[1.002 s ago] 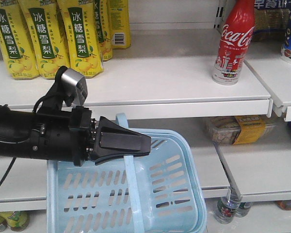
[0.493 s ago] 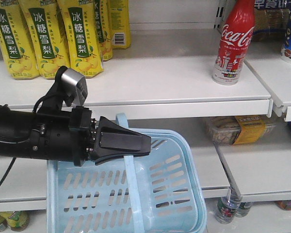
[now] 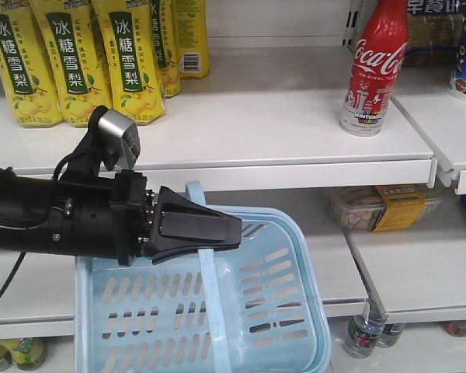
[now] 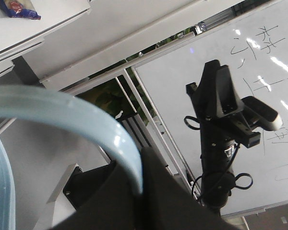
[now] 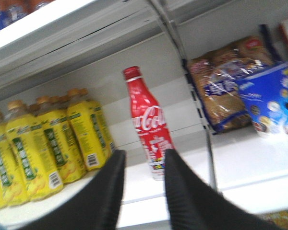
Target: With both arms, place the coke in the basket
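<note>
Coke (image 3: 375, 70): upright on upper shelf (image 3: 256, 124), well apart from yellow bottles (image 3: 128, 62).
Right claw (image 5: 144, 155): fingers apart, bottle framed between them, not touching.
Left claw (image 3: 217, 228): clamped on basket (image 3: 317, 311), below that shelf.
Handling: advance straight; close on labelled body, not neck; hold basket level.

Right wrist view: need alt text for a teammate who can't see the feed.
Red coke bottle standing upright on a white shelf, seen between the open black fingers of the right gripper. Yellow drink bottles stand at image left, bagged snacks at image right.
</note>
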Robot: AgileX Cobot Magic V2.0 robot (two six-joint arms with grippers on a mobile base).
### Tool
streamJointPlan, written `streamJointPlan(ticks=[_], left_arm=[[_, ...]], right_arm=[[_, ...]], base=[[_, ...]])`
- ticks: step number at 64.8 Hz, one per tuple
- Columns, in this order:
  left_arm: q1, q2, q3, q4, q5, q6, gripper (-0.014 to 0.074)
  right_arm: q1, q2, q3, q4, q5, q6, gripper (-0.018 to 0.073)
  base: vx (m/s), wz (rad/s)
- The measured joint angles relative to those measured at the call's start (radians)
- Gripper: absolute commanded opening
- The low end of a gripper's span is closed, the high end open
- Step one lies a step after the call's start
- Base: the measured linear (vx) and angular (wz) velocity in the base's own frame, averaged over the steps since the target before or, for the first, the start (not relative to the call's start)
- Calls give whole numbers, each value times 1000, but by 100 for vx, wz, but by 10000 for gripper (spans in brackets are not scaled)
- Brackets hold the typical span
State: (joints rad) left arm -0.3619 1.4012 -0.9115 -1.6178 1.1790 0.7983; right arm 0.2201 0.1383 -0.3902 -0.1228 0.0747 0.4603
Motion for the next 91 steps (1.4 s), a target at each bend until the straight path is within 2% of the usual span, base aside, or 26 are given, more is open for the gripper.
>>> streamJointPlan(ticks=[3, 9, 16, 37, 58, 67, 78, 84, 91], left_arm=[[0, 0, 0, 0, 0, 0, -8], [0, 0, 0, 0, 0, 0, -8], [0, 0, 0, 0, 0, 0, -8], [0, 0, 0, 0, 0, 0, -8], [0, 0, 0, 0, 0, 0, -8], [0, 0, 0, 0, 0, 0, -8], [0, 0, 0, 0, 0, 0, -8], [0, 0, 0, 0, 0, 0, -8], [0, 0, 0, 0, 0, 0, -8]], right_arm=[[35, 34, -29, -29, 5, -5, 527], [87, 118, -67, -103, 12, -12, 650], [116, 231, -114, -186, 24, -15, 708], [119, 621, -378, -357, 25, -15, 683], [119, 971, -657, -380, 22, -15, 664], [119, 1099, -794, -385, 52, -14, 643], [119, 1243, -948, -386, 184, -3, 573], [119, 1283, -995, -386, 237, 4, 480], [119, 1292, -1009, -386, 292, 14, 284]], base=[[0, 0], [0, 0], [0, 0], [0, 0], [0, 0], [0, 0], [0, 0], [0, 0], [0, 0]])
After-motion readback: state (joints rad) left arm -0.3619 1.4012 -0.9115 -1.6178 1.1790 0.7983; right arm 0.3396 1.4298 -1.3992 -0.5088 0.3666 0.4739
